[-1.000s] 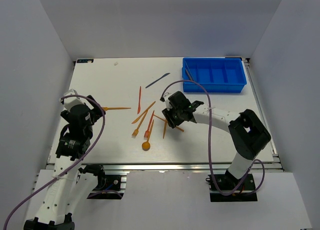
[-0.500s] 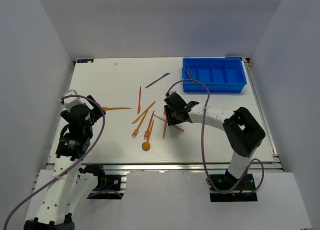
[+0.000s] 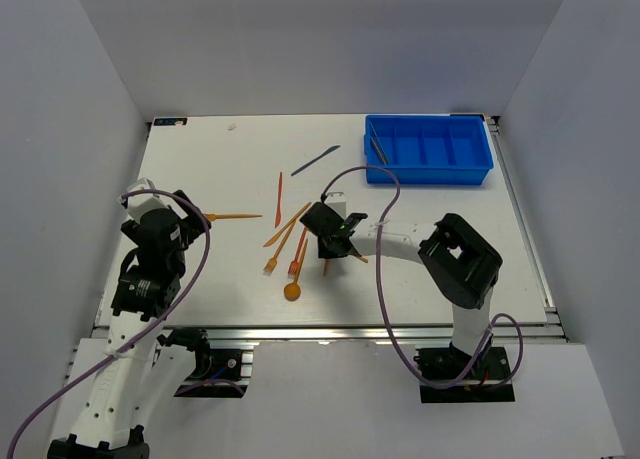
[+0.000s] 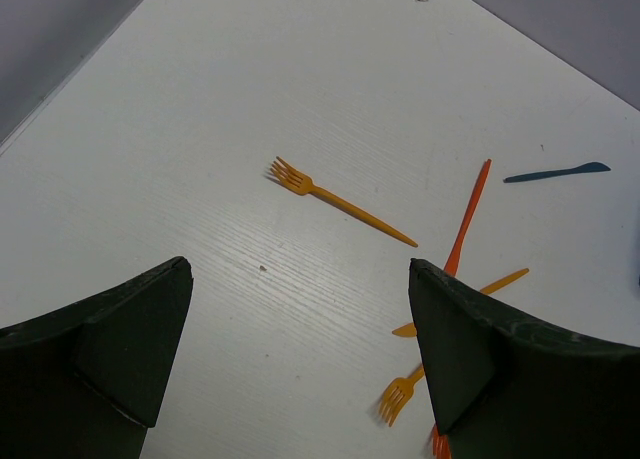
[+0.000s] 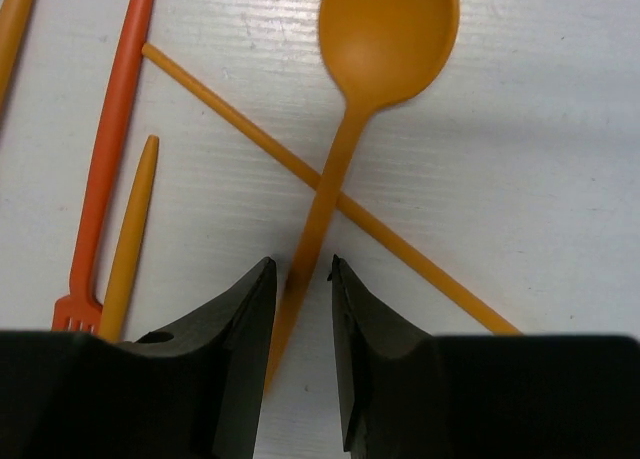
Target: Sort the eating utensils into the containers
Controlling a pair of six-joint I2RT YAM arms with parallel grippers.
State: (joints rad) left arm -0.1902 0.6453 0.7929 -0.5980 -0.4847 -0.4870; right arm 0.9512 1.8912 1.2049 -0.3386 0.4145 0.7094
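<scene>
An orange spoon (image 5: 388, 31) lies on the white table across a thin orange utensil (image 5: 420, 254). Its handle runs down between the fingers of my right gripper (image 5: 301, 262). The jaws stand narrowly apart on either side of the handle, with a sliver of table showing beside it. From above, that gripper (image 3: 328, 241) sits low over the pile of utensils. My left gripper (image 4: 300, 269) hangs wide open and empty at the left, just short of an orange fork (image 4: 340, 204). The blue tray (image 3: 430, 176) stands at the back right with a dark utensil (image 3: 378, 149) in its leftmost compartment.
Loose on the table are a red-orange knife (image 3: 278, 199), a dark blue knife (image 3: 315, 160), a second orange spoon (image 3: 291, 291), an orange fork (image 3: 272, 262) and a red-orange fork (image 3: 297, 254). Grey walls close in the table on three sides.
My right gripper has slid left across the table onto the crossed utensils, and its jaws have narrowed around the spoon handle. The left arm has not moved.
</scene>
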